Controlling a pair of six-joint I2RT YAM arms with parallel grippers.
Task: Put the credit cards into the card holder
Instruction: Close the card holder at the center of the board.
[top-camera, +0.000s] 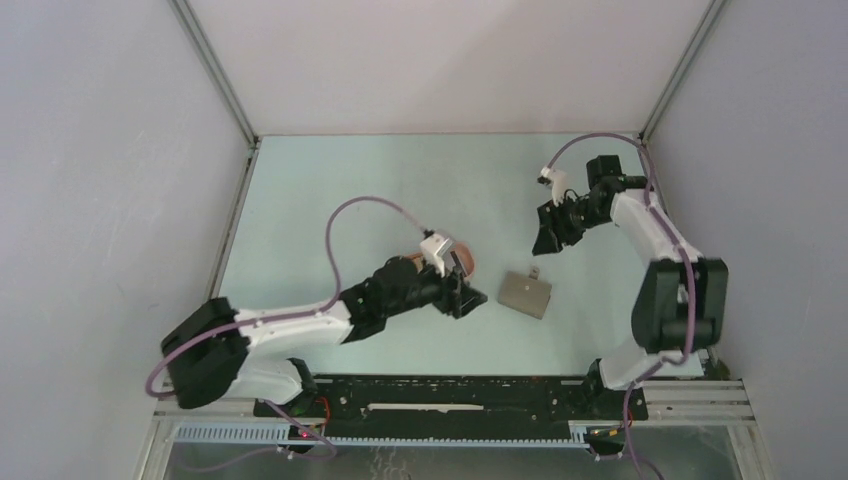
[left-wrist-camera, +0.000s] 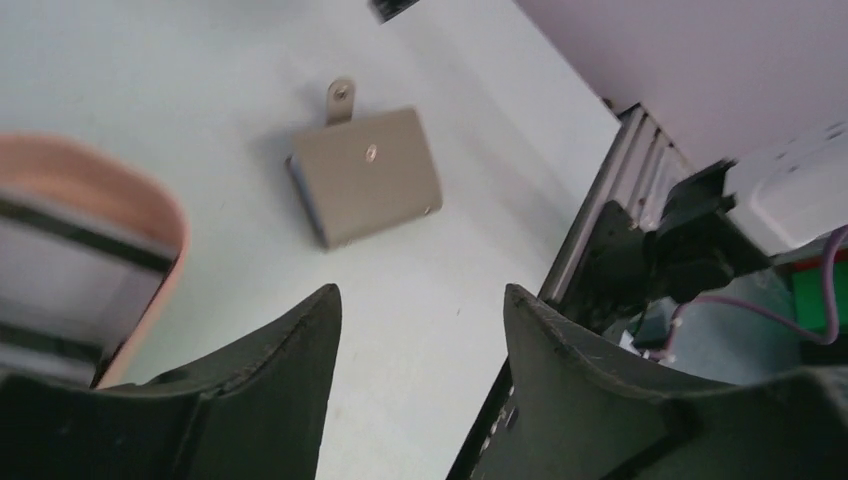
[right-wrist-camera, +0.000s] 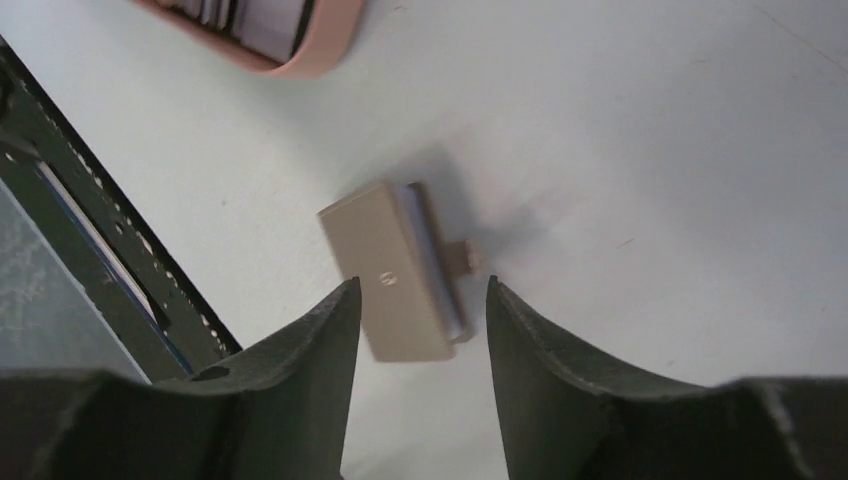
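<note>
Your card holder (top-camera: 526, 293) lies flat and folded shut on the bench (top-camera: 350, 190), in the open ground between the two arms, where either can reach it. Its small tab points to the far side, toward the right gripper (top-camera: 548, 240). That gripper hangs above it with fingers apart and nothing between them. In its wrist view the card holder (right-wrist-camera: 395, 272) sits framed right between the fingers, which suggests you have lined up to take the tab or the open edge. The credit cards (left-wrist-camera: 70, 285) are not in play yet. They show as dark and pale stripes inside the peach tray (left-wrist-camera: 165, 215), which sits just beside the holder on the left arm's side. The left gripper (top-camera: 468, 298) hovers over that tray's near end, likewise spread and empty, and its camera looks past the tray rim to the card holder (left-wrist-camera: 365, 190), whose snap faces up. The split looks sensible: the left arm is by the supply and the right arm by the container. Since the holder is shut, I judge that no card can go in until it is opened and kept from sliding, so expect the thin, light wallet to skid on the smooth bench if you pull the tab with one arm alone.
</note>
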